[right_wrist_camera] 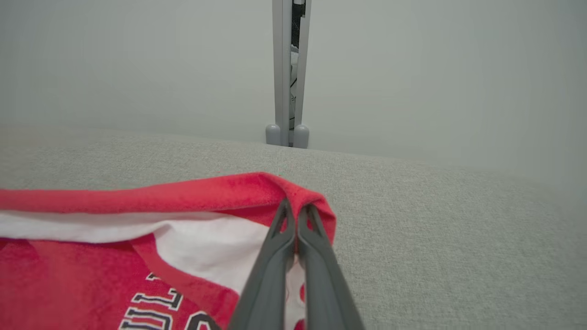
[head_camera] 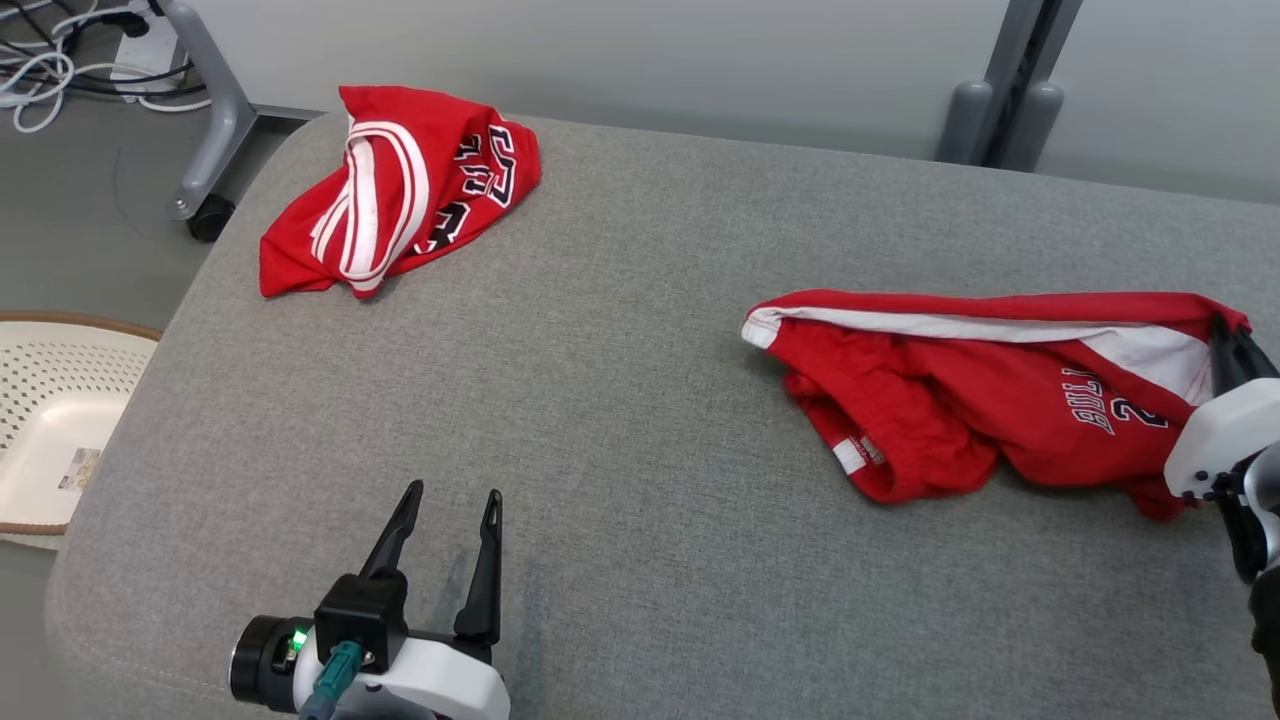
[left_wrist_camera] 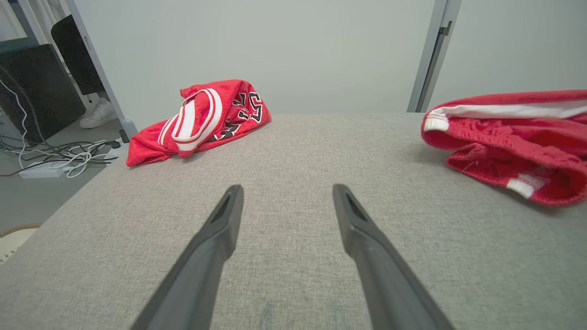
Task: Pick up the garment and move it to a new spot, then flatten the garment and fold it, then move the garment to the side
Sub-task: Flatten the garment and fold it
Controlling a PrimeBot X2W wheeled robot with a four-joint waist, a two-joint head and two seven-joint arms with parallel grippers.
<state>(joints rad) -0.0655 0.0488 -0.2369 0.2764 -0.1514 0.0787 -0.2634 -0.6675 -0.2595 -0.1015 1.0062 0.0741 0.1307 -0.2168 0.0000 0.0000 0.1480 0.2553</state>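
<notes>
Spreading: the right gripper [right_wrist_camera: 296,210] is clamped on the crumpled red cloth garment [head_camera: 950,400] (the left gripper [head_camera: 452,493] is apart); next, it should let go.

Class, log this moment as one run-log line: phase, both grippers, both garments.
phase: spreading | right gripper: shut on corner of right red garment | left gripper: open, over grey surface | left red garment: crumpled, untouched

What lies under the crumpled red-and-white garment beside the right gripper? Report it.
Grey woven upholstery shows around the red-and-white garment, which rests on it. The right gripper is shut on its far corner. Anything beneath the folds is covered.
</notes>
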